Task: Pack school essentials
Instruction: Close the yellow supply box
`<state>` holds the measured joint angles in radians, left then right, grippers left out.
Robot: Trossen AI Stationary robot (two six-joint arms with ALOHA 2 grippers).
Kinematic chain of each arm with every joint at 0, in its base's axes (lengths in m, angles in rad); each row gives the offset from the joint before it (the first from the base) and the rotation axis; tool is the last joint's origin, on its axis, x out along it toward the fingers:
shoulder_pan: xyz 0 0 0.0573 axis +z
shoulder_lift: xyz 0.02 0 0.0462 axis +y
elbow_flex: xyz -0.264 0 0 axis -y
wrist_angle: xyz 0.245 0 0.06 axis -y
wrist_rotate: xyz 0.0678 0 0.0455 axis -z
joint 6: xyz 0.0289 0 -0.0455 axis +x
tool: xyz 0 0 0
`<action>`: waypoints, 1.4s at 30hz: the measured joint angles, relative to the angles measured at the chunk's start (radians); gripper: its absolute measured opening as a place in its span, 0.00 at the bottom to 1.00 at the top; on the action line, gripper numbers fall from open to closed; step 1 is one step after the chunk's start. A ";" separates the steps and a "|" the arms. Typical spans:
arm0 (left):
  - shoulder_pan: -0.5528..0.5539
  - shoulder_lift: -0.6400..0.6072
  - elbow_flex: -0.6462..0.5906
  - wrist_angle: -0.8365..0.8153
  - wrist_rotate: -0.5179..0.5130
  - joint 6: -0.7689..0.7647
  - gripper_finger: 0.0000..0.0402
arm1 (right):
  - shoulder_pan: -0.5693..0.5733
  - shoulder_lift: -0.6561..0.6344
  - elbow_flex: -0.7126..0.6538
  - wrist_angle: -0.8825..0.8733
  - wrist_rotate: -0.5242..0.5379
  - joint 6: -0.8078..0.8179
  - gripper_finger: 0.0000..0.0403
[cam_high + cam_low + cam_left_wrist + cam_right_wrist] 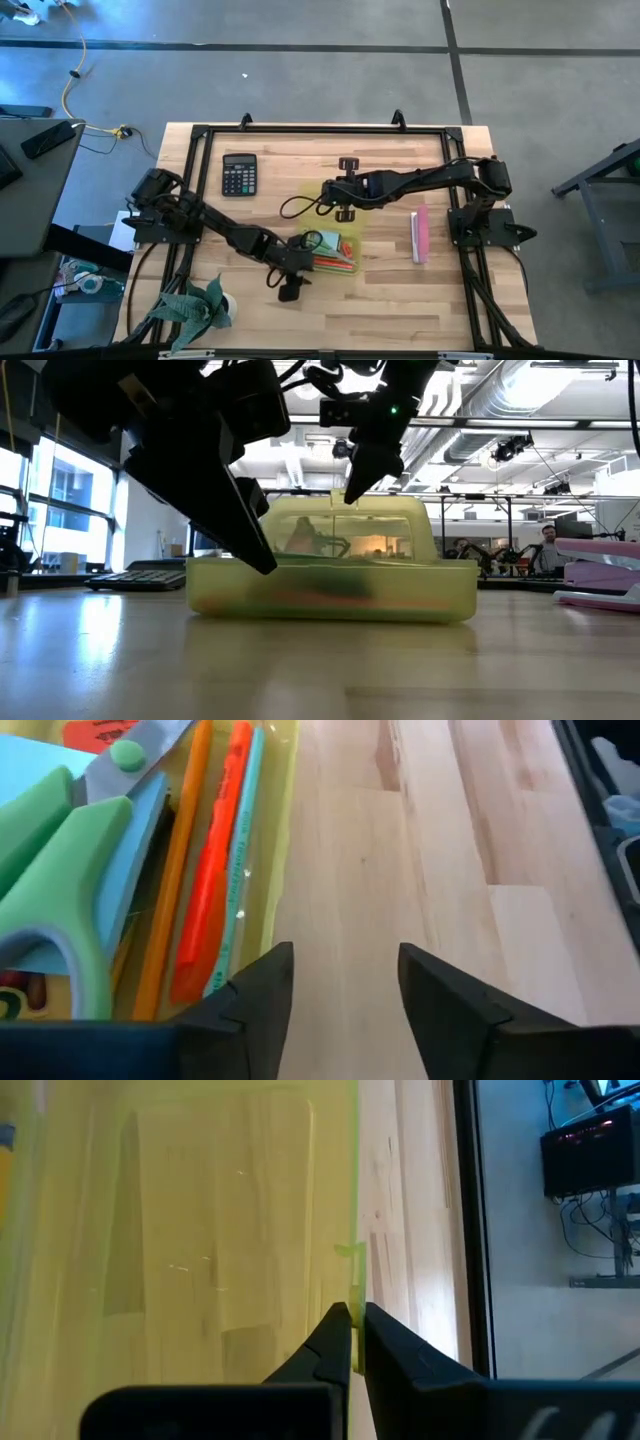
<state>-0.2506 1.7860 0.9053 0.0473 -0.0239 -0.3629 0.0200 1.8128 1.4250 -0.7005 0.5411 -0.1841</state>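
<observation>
A translucent yellow-green case [332, 232] lies mid-table with its lid [200, 1260] swung up. Inside it I see green-handled scissors [70, 850], an orange pencil [175, 890], a red-orange pen [215, 870] and a light blue pad [30, 765]. My right gripper [352, 1325] is shut on the lid's edge, above the case [330, 575] in the low view. My left gripper [340, 990] is open, low over bare wood at the case's near left corner [298, 268]; whether it touches the case wall I cannot tell. My right gripper pinches the lid's thin free edge [353, 1285] between its two fingertips, just below a small tab [348, 1252]. The fingers come down at it from above [352, 490]. The lid stands raised over the case's far side, while the case bottom rests on the table.
A black calculator [239, 174] lies at the far left. A pink stapler-like thing [420, 235] lies to the case's right. A green leafy toy [195, 305] sits at the near left edge. A black cable loop [300, 207] hangs beside the case. Bare wood [400, 300] runs along the near side.
</observation>
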 joint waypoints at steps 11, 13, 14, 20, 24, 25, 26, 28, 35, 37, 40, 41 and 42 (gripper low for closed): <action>0.002 -0.002 0.058 -0.048 0.042 0.000 0.43 | 0.021 -0.002 0.000 -0.013 0.008 -0.016 0.02; 0.002 -0.003 0.075 -0.098 0.042 0.000 0.41 | 0.026 -0.002 0.000 -0.015 0.009 -0.017 0.02; 0.002 -0.003 0.085 -0.130 0.042 0.002 0.41 | 0.029 -0.002 0.000 -0.016 0.009 -0.017 0.02; 0.002 -0.004 0.139 -0.315 0.023 0.012 0.38 | 0.040 -0.002 0.000 -0.021 0.019 -0.018 0.02; 0.002 -0.031 0.144 -0.402 -0.036 0.018 0.37 | 0.043 -0.002 0.000 -0.024 0.027 -0.016 0.02; 0.002 -0.040 0.144 -0.420 -0.054 0.015 0.37 | 0.043 -0.002 0.000 -0.025 0.027 -0.017 0.02; 0.002 -0.051 0.144 -0.450 -0.075 0.011 0.37 | 0.042 -0.002 0.000 -0.025 0.026 -0.017 0.02; 0.002 -0.075 0.144 -0.469 -0.105 0.010 0.37 | 0.042 -0.002 0.000 -0.026 0.027 -0.016 0.02; 0.002 -0.146 0.143 -0.595 -0.162 0.015 0.37 | 0.042 -0.002 0.000 -0.023 0.027 -0.010 0.02; 0.002 -0.157 0.144 -0.631 -0.204 0.024 0.37 | 0.042 -0.002 0.000 -0.023 0.027 0.000 0.02; 0.004 -0.175 0.143 -0.709 -0.278 0.006 0.37 | 0.042 -0.002 0.000 -0.023 0.027 0.000 0.02; 0.007 -0.183 0.143 -0.721 -0.293 0.002 0.37 | 0.042 -0.002 0.000 -0.023 0.027 0.000 0.02; 0.009 -0.193 0.142 -0.736 -0.306 0.000 0.37 | 0.042 -0.002 0.000 -0.023 0.027 0.000 0.02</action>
<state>-0.2419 1.5934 1.0471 -0.6889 -0.3304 -0.3634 0.0620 1.8111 1.4250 -0.7235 0.5682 -0.1841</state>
